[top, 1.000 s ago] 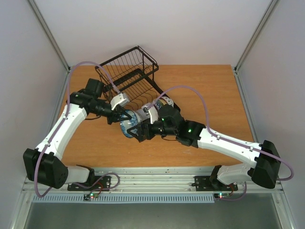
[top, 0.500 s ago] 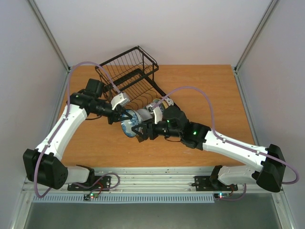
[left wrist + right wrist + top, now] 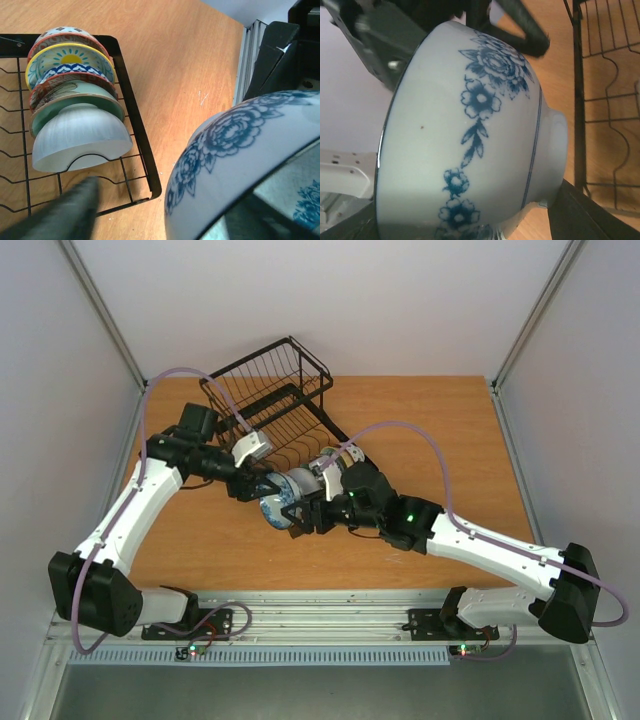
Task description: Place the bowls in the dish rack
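A blue-and-white flowered bowl (image 3: 279, 508) hangs on its side above the table, between the two arms. My right gripper (image 3: 301, 513) is shut on it, one finger against the foot and one at the rim (image 3: 470, 220). My left gripper (image 3: 250, 487) stands open at the bowl's other side; its blurred finger (image 3: 65, 215) is apart from the bowl (image 3: 235, 150). Several bowls stand on edge in the black dish rack (image 3: 135, 125): a pale one (image 3: 80, 137), a mint green one (image 3: 75, 102) and a yellow-rimmed one (image 3: 70, 60).
The dish rack (image 3: 270, 405) sits at the back left of the wooden table, its raised basket at the far end. Its near corner (image 3: 580, 100) lies close to the held bowl. Grey walls and metal posts close in both sides.
My left gripper has opened and let go of the blue-and-white bowl. My right gripper has closed on it, and the bowl has shifted slightly right.
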{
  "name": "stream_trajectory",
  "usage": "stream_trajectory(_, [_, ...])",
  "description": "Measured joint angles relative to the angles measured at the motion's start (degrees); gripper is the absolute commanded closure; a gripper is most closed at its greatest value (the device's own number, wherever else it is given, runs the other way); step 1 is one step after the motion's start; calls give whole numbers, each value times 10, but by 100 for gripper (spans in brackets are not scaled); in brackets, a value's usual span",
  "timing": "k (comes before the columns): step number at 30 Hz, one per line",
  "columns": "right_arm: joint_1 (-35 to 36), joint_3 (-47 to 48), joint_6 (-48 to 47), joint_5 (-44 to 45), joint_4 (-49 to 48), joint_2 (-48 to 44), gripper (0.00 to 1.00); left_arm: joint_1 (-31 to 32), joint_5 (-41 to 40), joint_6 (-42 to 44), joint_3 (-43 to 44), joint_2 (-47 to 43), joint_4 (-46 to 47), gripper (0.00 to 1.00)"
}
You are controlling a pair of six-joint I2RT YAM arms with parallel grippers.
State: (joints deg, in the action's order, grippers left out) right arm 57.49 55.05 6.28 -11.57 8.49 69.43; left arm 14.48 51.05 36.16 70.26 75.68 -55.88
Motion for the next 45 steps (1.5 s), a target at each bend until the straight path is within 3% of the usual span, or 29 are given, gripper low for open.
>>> stream_trajectory(7, [0,92,-71,56,155,13,99,-1,-47,-41,-28,-21,55,0])
stream_trajectory(14, [1,210,-130,147,276,92,99,-3,-235,-116,-57,-52,167,1])
stream_trajectory(20, [12,228,-154,203,336,183,99,-20,-376,-165,-68,-52,233,1])
stream_trajectory(24, [24,228,-160,223,355,214,99,-35,-425,-187,-68,-52,256,1])
stream_trajectory(36, [92,318,-183,330,392,328,99,-45,-447,-208,-73,-52,275,1])
stream_trajectory(45, [102,375,-191,424,446,410,99,-46,-445,-210,-74,-52,274,1])
